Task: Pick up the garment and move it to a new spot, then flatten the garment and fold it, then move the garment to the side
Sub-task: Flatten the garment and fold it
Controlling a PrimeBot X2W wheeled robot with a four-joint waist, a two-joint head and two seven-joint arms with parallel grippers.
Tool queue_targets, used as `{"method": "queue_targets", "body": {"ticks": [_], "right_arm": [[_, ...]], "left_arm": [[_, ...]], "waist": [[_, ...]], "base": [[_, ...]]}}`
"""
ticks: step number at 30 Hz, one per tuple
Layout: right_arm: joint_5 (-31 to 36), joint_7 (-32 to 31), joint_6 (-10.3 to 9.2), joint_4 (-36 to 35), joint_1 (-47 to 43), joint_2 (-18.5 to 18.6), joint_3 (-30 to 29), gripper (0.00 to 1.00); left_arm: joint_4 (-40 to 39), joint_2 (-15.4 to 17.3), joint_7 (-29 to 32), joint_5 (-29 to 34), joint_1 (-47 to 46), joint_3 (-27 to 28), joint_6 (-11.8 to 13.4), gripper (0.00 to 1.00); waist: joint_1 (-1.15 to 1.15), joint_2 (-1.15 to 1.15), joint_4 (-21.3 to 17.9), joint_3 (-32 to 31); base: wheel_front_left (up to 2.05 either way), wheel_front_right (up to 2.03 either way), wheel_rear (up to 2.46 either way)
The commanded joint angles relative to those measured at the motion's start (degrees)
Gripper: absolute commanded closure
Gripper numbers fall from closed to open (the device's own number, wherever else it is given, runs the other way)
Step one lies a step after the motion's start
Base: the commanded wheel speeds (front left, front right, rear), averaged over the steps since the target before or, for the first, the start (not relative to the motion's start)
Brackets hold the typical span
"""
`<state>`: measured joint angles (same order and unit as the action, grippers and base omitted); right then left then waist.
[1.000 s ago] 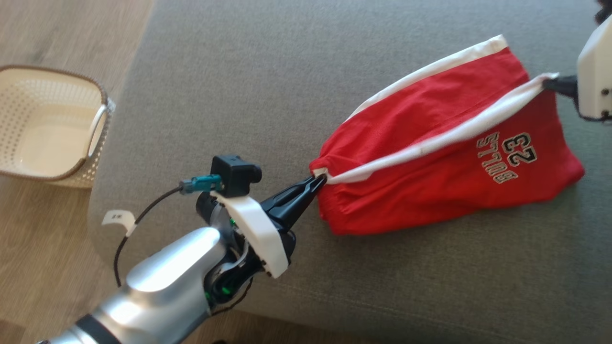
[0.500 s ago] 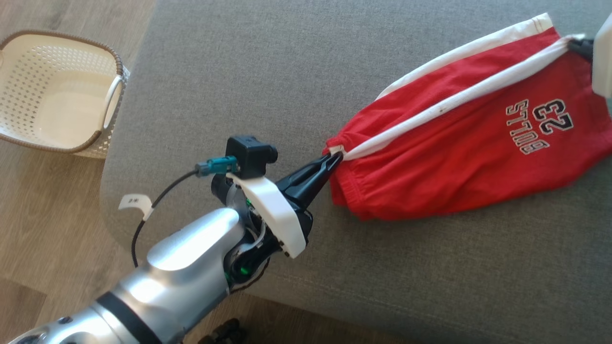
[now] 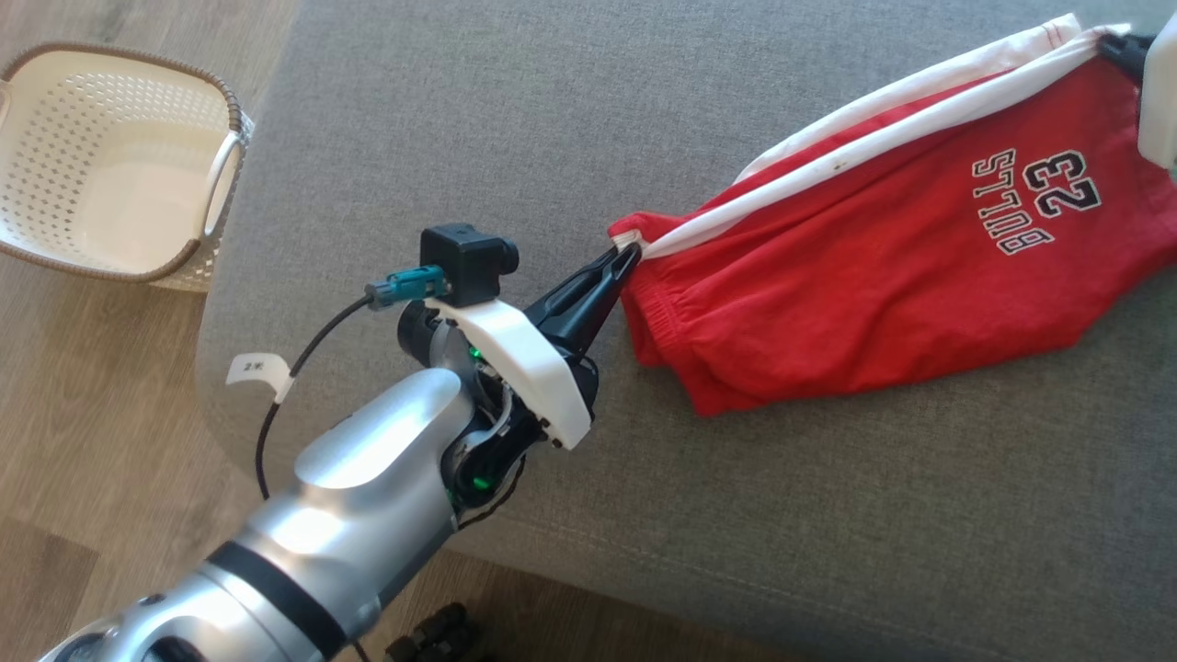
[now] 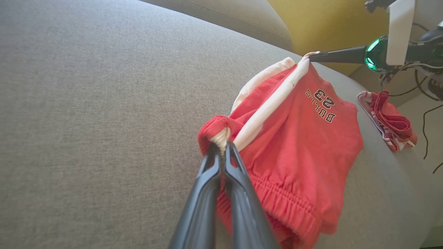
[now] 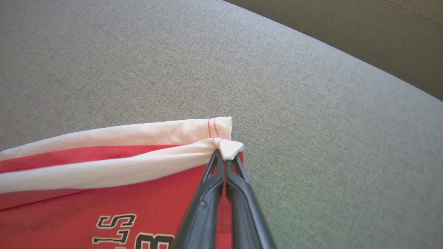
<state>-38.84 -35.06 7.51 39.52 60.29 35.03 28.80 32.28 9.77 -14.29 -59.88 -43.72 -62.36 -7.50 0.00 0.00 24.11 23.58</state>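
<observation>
A broad grey cushion (image 3: 460, 119) of woven fabric spreads across the head view, its front edge rounded and stitched with 1 seam. Off the cushion's left corner, on a pale wooden floor (image 3: 92, 386), stands 1 white perforated basket (image 3: 92, 110) with a brown rim, empty, 1 loop handle facing the cushion. In the left wrist view 1 crumpled red-and-white striped cloth (image 4: 391, 121) lies at the cushion's far rounded edge. Behind the cushion rises a darker padded backrest (image 4: 225, 17), with a yellow surface (image 4: 328, 24) beyond it.
</observation>
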Motion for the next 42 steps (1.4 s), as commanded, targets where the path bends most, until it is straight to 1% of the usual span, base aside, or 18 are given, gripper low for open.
{"method": "queue_targets", "body": {"ticks": [1, 10, 11, 12, 13, 15, 16, 17, 18, 23, 26, 29, 32, 36, 37, 39, 40, 42], "right_arm": [[-0.34, 1.27, -0.02, -0.90, 1.67, 0.92, 0.47, 1.00], [-1.94, 6.34, -0.02, 2.03, 3.59, 2.14, 3.66, 1.00], [-2.00, 6.94, -0.02, 2.85, 3.86, 2.15, 3.44, 0.76], [-1.93, 7.80, -0.02, 3.39, 4.17, 2.03, 3.38, 0.20], [-2.03, 8.79, -0.02, 3.90, 4.47, 1.82, 3.18, 0.00], [-2.59, 10.51, -0.02, 5.25, 5.06, 1.14, 2.37, 0.00], [-2.81, 11.15, -0.02, 5.76, 5.28, 0.82, 2.24, 0.00], [-3.00, 11.71, -0.02, 6.08, 5.44, 0.49, 2.32, 0.00], [-3.06, 12.48, -0.02, 6.38, 5.58, 0.32, 2.38, 0.00], [-1.68, 16.64, -0.02, 9.44, 5.21, 0.27, 2.63, 0.00], [-0.71, 19.56, -0.02, 9.96, 4.03, -0.29, 3.56, 0.00], [-0.66, 24.75, -0.02, 9.48, 2.69, -1.22, 3.00, 0.00], [-0.17, 30.97, -0.02, 7.49, 0.98, -2.29, 2.49, 0.00], [0.26, 40.26, -0.02, 3.19, -3.03, -4.08, 1.21, 0.00], [0.26, 40.26, -0.02, 3.19, -3.03, -4.08, 1.21, 0.00], [1.12, 43.41, -0.02, 0.77, -5.83, -4.39, 1.25, 0.00], [2.07, 45.00, -0.02, -0.23, -7.08, -4.38, 0.98, 0.00], [4.73, 47.34, -0.02, -1.98, -9.45, -4.54, -0.23, 0.00]], "left_arm": [[-0.46, 0.63, -0.68, 0.74, -2.01, 2.59, 0.01, 1.00], [1.12, -1.70, -0.70, 3.31, -1.57, 5.78, 0.01, 1.00], [1.30, -1.87, -0.70, 3.62, -1.57, 5.91, 0.01, 1.00], [1.43, -2.04, -0.70, 3.91, -1.58, 6.10, 0.01, 1.00], [1.57, -2.20, -0.70, 4.27, -1.60, 6.54, 0.01, 1.00], [2.14, -2.52, -0.70, 5.17, -1.54, 7.74, 0.01, 0.99], [2.65, -2.64, -0.70, 5.77, -1.48, 8.07, 0.01, 0.73], [3.18, -2.80, -0.70, 6.21, -1.37, 8.38, 0.01, 0.20], [3.53, -3.01, -0.70, 6.36, -1.21, 8.58, 0.01, 0.00], [4.37, -3.33, -0.71, 8.73, -0.48, 12.89, 0.30, 0.00], [3.38, -3.35, -0.71, 10.70, 0.90, 17.42, 0.98, 0.00], [0.63, -3.17, -0.71, 13.74, 3.01, 22.86, 2.02, 0.00], [-3.55, -2.78, -0.71, 18.16, 6.04, 28.72, 3.81, 0.00], [-9.91, -3.52, -0.71, 23.20, 11.43, 36.72, 5.61, 0.00], [-9.91, -3.52, -0.71, 23.20, 11.43, 36.72, 5.61, 0.00], [-12.59, -3.72, -0.71, 27.94, 13.84, 39.60, 8.02, 0.00], [-13.67, -4.09, -0.71, 29.63, 15.20, 40.46, 8.61, 0.00], [-15.24, -4.84, -0.71, 31.95, 17.79, 41.50, 8.99, 0.00]], "waist": [[0.00, 0.00, 0.13, 0.23], [0.00, 0.00, 0.81, 1.05], [0.00, 0.00, 0.83, 1.12], [0.00, 0.00, 0.86, 1.19], [0.00, 0.00, 0.91, 1.24], [0.00, 0.00, 0.98, 1.35], [0.00, 0.00, 0.99, 1.39], [0.00, 0.00, 0.96, 1.39], [0.00, 0.00, 0.90, 1.34], [0.00, 0.00, 0.28, 0.02], [0.00, 0.00, -0.63, -1.36], [0.00, 0.00, -1.93, -3.28], [0.00, 0.00, -3.57, -5.21], [0.00, 0.00, -5.90, -7.90], [0.00, 0.00, -5.90, -7.90], [0.00, 0.00, -6.87, -9.17], [0.00, 0.00, -7.37, -9.72], [0.00, 0.00, -8.35, -10.78]], "base": [[0.00, 0.00, 0.00], [0.00, 0.00, 0.00], [0.00, 0.00, 0.00], [0.00, 0.00, 0.00], [0.00, 0.00, 0.00], [0.00, 0.00, 0.00], [0.00, 0.00, 0.00], [0.00, 0.00, 0.00], [0.00, 0.00, 0.00], [0.00, 0.00, 0.00], [0.00, 0.00, 0.00], [0.00, 0.00, 0.00], [0.00, 0.00, 0.00], [0.00, 0.00, 0.00], [0.00, 0.00, 0.00], [0.00, 0.00, 0.00], [0.00, 0.00, 0.00], [0.00, 0.00, 0.00]]}}
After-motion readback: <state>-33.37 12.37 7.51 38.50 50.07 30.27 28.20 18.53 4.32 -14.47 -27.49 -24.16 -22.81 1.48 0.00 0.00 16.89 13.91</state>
